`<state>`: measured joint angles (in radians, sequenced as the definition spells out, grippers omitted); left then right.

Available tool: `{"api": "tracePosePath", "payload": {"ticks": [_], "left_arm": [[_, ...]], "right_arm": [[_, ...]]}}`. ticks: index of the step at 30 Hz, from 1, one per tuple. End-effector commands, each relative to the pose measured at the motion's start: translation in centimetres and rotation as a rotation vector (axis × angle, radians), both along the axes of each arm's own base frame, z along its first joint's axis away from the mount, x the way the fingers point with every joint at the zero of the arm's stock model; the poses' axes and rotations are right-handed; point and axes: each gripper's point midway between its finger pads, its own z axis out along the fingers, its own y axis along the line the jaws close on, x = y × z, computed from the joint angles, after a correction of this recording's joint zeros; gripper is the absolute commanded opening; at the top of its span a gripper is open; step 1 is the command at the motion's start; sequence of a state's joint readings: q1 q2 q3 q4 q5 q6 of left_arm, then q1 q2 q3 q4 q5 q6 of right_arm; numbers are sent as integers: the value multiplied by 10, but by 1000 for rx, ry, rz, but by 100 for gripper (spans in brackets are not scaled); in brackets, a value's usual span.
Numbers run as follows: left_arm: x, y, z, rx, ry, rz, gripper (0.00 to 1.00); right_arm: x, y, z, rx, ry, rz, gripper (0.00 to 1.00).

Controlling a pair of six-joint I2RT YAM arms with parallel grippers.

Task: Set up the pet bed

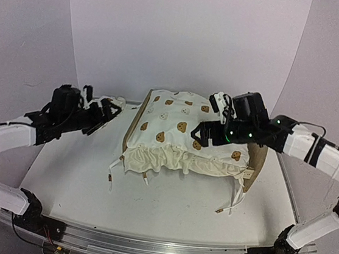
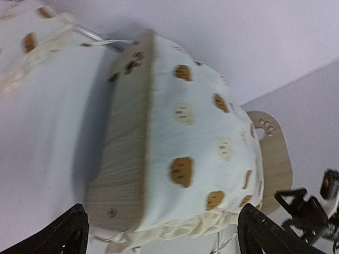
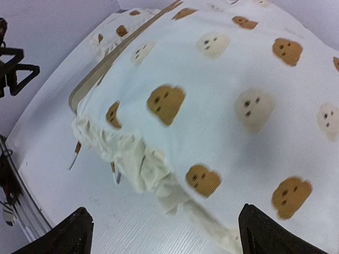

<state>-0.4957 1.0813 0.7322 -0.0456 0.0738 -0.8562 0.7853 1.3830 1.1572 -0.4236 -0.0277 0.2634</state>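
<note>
Left claw gapes wide, holding nothing, the pet bed just to its right. Right claw is equally wide and empty, with the cushion beneath it.

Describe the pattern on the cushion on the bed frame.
Cushion: cream with brown and pale bear faces; clearest from right wrist.

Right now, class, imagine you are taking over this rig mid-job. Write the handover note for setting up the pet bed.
Left gripper: open, empty, beside the bed's left end.
Right gripper: open, empty, above the cushion.
The small light plywood pet bed stands mid-table. The large cream bear-print ruffled cushion lies on it between the end boards.
Done: cushion on the frame.
Left: the ruffle and ties hang loose over the near side, so they likely need straightening and tying.
</note>
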Motion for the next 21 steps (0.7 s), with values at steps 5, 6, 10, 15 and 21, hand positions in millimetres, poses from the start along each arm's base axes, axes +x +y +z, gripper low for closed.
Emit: {"api": "tracePosePath", "payload": {"ticks": [5, 6, 10, 15, 21], "left_arm": [[51, -167, 118, -31, -362, -491, 80], [57, -183, 118, -55, -352, -548, 76], [83, -230, 54, -88, -193, -653, 58], [86, -214, -40, 67, -24, -580, 52], [91, -179, -61, 322, 2, -493, 56]], "right_arm": [[120, 6, 39, 168, 77, -64, 87], [133, 2, 34, 159, 77, -88, 85], [141, -22, -12, 67, 131, -149, 72], [102, -68, -83, -125, 202, -221, 71], [90, -111, -77, -276, 125, -323, 76]]}}
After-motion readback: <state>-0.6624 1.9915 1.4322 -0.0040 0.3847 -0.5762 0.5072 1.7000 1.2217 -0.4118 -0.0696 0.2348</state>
